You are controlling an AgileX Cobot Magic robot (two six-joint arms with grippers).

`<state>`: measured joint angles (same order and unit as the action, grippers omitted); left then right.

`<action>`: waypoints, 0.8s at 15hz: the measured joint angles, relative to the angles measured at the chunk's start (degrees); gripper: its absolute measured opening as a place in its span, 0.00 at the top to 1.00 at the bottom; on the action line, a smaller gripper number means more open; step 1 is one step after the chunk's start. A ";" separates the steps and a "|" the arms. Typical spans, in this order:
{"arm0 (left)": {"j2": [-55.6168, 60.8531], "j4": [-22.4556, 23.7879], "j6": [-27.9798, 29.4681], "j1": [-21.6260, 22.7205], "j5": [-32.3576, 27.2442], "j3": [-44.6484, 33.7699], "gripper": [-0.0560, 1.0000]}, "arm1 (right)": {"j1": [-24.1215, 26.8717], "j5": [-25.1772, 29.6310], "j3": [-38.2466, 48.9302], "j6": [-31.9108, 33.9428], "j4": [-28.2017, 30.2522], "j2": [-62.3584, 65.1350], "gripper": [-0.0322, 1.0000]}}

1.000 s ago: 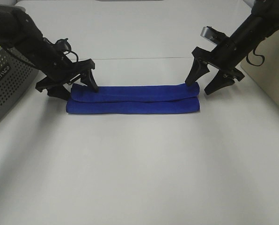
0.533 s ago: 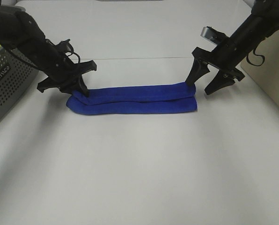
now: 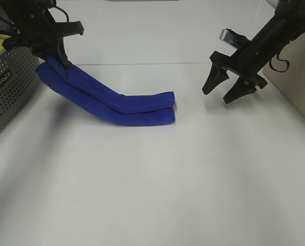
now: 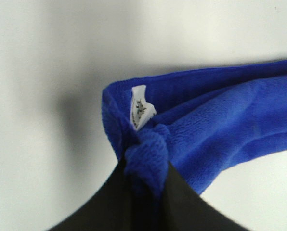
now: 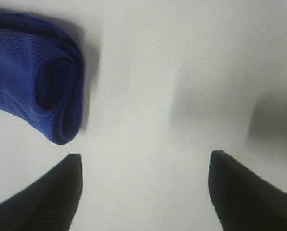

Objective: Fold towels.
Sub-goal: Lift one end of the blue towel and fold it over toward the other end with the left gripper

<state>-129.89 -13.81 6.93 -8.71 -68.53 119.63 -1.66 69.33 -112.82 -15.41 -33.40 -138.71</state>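
Looks like the end-over-end fold, just begun. Pinching the towel [image 3: 127, 105] by one short end in the left gripper [image 3: 59, 55], clamped tight on a bunch of plush next to the white tag [image 4: 141, 106], raised at ten o'clock of the table [image 3: 152, 205] beside the grey basket [image 3: 9, 97]. Sloping from there down to a far end lying flat near the centre, doubled lengthwise into a narrow band. Holding the right gripper [image 3: 217, 95] at two o'clock, spread wide, empty, well apart from the cloth. Next, probably: carry the raised end toward three o'clock and lay it over the resting end, matching edges; hard to say from the wrist view whether gripping every layer or only some, so check first.
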 joint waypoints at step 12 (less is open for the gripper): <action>-9.34 -6.88 15.76 -15.30 9.85 6.47 0.87 | 0.00 0.00 0.00 0.00 -0.34 0.00 0.28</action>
<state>-139.23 -20.68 22.69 -24.01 -58.67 126.11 -1.66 69.33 -112.82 -15.41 -33.75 -138.71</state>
